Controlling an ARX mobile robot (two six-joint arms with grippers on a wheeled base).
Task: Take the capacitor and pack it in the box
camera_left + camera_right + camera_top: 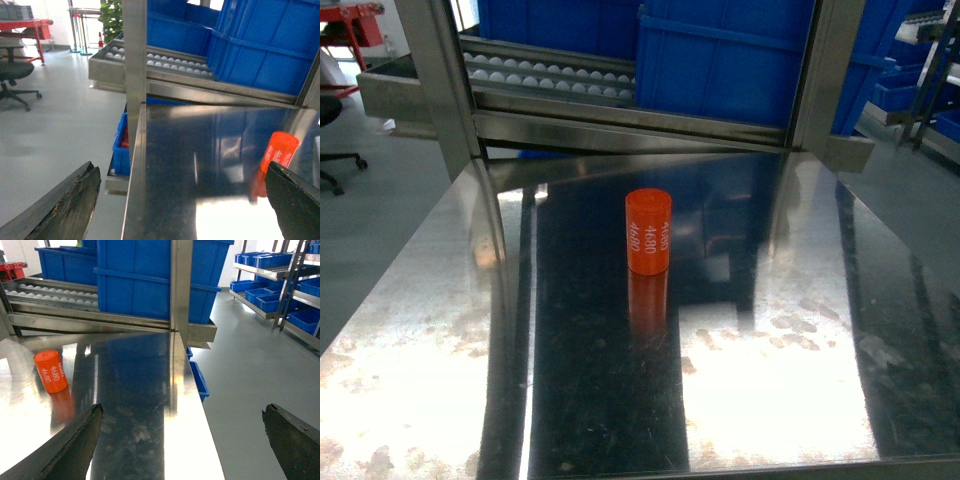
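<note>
The capacitor (648, 231) is an orange cylinder printed "4680", standing upright near the middle of the steel table (790, 330). It shows at the right edge of the left wrist view (280, 150) and at the left of the right wrist view (50, 371). My left gripper (182, 200) is open over the table's left edge, its right finger just in front of the capacitor. My right gripper (180, 440) is open over the table's right edge, with nothing between its fingers. Neither gripper appears in the head view. The box is out of view.
A roller conveyor (550, 78) with large blue crates (720, 60) runs along the back of the table, framed by steel posts (445, 90). An office chair (15, 80) stands on the floor to the left. Shelves of blue bins (272, 275) stand to the right.
</note>
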